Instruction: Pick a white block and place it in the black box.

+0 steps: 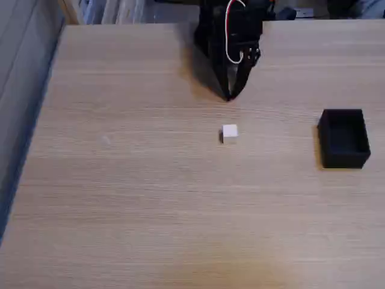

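Observation:
In the fixed view a small white block [229,133] rests on the wooden table near its middle. The black box [344,137] stands open-topped at the right side, nothing visible inside it. My black gripper [229,96] points down at the back of the table, its tips meeting in a point just behind the block, apart from it. The fingers look closed together and hold nothing. A red-and-white wire loops along the arm.
The light wooden table [150,198] reaches the left edge, where a grey floor drops away. Shelving and clutter [108,9] lie beyond the far edge. Bare wood stretches between block and box and across the front.

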You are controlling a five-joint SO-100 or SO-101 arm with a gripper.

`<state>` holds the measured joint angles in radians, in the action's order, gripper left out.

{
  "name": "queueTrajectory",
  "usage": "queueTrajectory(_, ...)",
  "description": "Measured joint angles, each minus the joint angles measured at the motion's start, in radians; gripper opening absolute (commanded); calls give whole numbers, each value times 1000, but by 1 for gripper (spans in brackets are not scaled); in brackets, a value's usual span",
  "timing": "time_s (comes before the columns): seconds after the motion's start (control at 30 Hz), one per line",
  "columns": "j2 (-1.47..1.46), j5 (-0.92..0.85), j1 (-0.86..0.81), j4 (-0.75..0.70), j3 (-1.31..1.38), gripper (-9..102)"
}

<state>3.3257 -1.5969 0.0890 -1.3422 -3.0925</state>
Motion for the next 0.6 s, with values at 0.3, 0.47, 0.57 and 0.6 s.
queueTrajectory(0.3, 3, 0, 6, 0, 0, 0)
queueTrajectory(0.47, 3, 0, 0, 0, 0, 0)
queueTrajectory(0.57, 3, 0, -3, 0, 0, 0)
queueTrajectory(0.6, 3, 0, -3, 0, 0, 0)
